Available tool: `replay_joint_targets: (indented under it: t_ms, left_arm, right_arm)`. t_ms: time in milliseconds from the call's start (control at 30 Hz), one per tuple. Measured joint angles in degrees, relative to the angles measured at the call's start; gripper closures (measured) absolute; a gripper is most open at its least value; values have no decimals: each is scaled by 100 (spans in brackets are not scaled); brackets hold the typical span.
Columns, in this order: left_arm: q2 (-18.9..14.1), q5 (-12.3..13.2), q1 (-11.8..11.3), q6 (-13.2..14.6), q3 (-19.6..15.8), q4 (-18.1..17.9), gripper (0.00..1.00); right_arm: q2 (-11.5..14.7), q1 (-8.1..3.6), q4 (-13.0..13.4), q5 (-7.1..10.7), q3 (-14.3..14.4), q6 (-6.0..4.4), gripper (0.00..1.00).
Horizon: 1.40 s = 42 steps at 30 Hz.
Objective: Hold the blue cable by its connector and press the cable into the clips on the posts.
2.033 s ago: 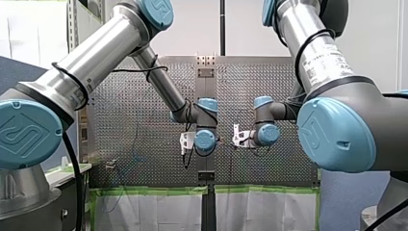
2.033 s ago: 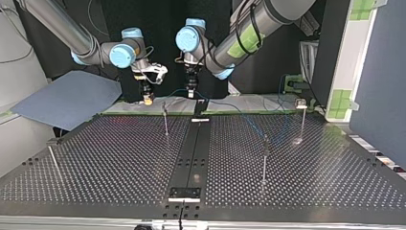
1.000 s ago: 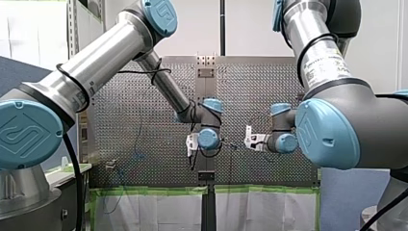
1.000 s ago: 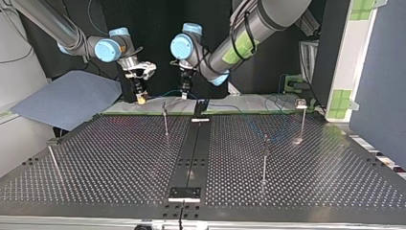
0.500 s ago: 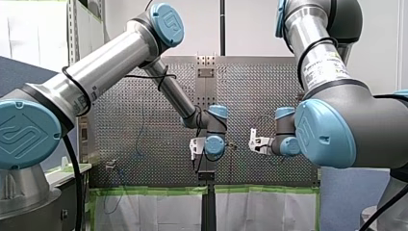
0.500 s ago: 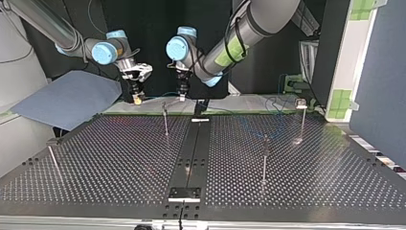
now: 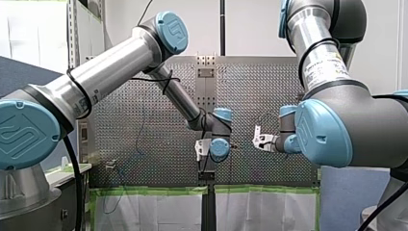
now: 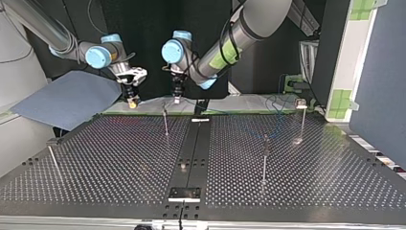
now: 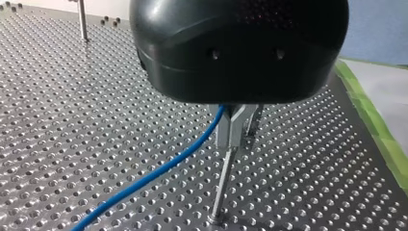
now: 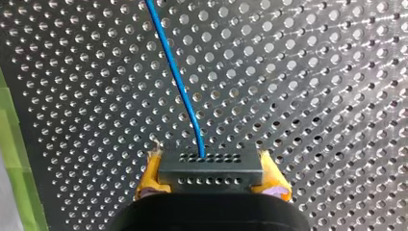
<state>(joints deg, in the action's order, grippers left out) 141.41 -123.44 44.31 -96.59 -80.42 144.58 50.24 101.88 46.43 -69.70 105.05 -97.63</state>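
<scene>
My right gripper is shut with its yellow pads on the black connector; the blue cable runs ahead from it over the perforated table. My left gripper has its metal fingers shut on the blue cable, directly above a thin post. In the top view my right gripper hangs near the table's far edge at the left, my left gripper just right of it, above the far post.
Other posts stand at the top view's right, far right and near left. A black rail runs down the table's middle. A blue cloth lies beyond the far left corner. Green tape lines the edge.
Both grippers have moved toward the top view's left, carrying the cable with them. My left gripper now hangs over the far post. Neither grip has changed.
</scene>
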Motion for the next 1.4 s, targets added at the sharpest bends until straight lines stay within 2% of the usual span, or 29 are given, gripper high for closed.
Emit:
replay_joint_targets:
  t_ms: [533,700,833,1067,1233,1400]
  left_arm:
    - [54,-224,65,36,122,35,100]
    - [56,-159,47,44,126,14,100]
    - [67,-121,63,44,167,11,100]
    - [327,-93,131,31,483,209,100]
    - [437,-98,129,-4,645,266,100]
    - [450,-101,108,-25,670,272,100]
  right_arm:
    - [-15,-65,-4,91,-82,-63,100]
    - [-20,-66,-39,110,-143,-71,100]
    - [-25,-72,-42,123,-180,-130,100]
    - [-84,-81,-62,154,-246,-187,100]
    - [-277,-84,-96,157,-307,-150,100]
    - [-351,-90,-193,158,-381,-120,100]
